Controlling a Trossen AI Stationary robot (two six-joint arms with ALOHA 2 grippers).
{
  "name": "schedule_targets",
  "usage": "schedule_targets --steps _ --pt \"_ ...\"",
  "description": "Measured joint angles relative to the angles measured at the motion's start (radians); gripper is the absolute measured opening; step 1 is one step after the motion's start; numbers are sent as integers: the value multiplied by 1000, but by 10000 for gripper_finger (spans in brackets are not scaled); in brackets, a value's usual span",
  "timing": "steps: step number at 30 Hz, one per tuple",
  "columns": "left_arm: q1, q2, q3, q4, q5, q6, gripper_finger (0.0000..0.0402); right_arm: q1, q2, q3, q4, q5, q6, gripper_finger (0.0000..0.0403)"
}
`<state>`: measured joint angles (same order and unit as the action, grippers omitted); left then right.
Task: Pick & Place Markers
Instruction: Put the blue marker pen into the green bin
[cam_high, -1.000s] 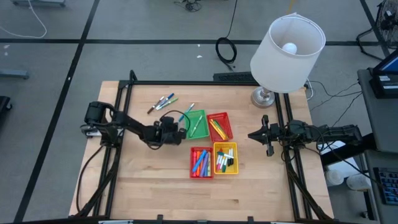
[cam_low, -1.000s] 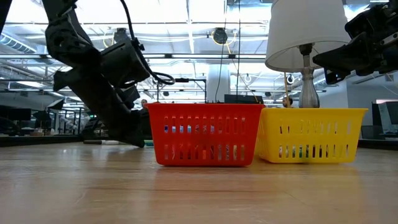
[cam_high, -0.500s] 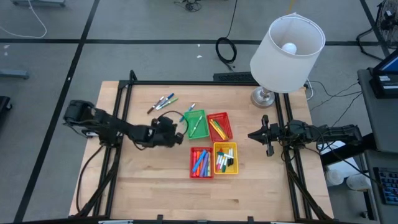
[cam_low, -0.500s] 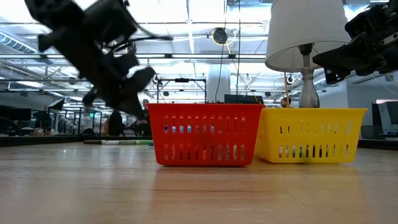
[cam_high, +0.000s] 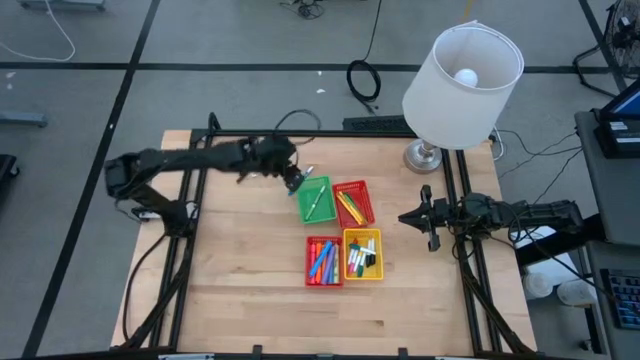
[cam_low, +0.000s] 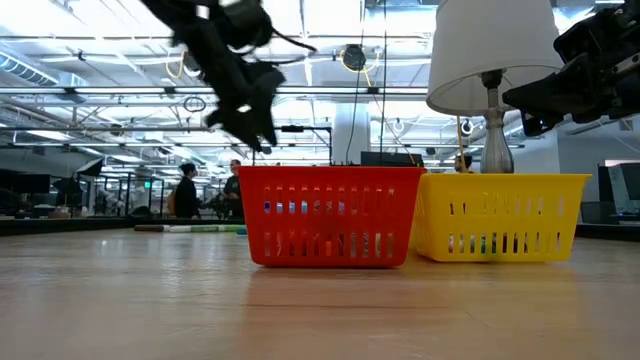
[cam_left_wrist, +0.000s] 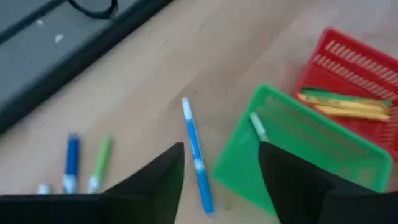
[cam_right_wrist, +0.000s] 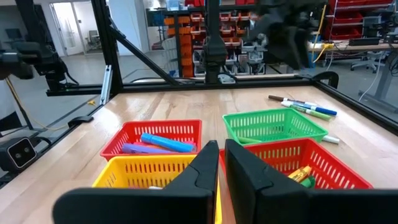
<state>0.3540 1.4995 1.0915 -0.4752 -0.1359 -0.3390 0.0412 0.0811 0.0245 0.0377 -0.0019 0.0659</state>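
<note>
White lamp (cam_high: 462, 70) at upper right of the high view, base on the wooden table (cam_high: 250, 290). Black cable coil (cam_high: 362, 80) on floor above it. Two people (cam_low: 187, 190) stand in the background, low view.

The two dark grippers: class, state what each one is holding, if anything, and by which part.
Nothing is held. The left gripper hangs open above a blue marker lying beside the green plastic basket; the right gripper is shut on nothing.

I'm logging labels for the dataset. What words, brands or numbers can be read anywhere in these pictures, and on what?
None can be read.
markers: any print too small.
baskets: plain slotted walls, no label.
lamp: plain shade.
Shelf bins in the room behind: too blurred.
</note>
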Motion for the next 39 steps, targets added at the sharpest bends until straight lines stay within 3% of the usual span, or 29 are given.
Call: schedule_targets --steps 4,12,19,24,39 --pt "54 126 163 -111 36 163 234 0 4 0 0 0 0 18" --pt "107 392 353 -193 111 186 210 0 8 0 1 0 0 18" --pt "125 495 367 -211 178 161 192 0 9 0 1 0 0 18" --pt "128 531 367 -210 132 155 191 0 9 0 1 0 0 18" --pt "150 571 367 -231 135 160 191 0 9 0 1 0 0 18"
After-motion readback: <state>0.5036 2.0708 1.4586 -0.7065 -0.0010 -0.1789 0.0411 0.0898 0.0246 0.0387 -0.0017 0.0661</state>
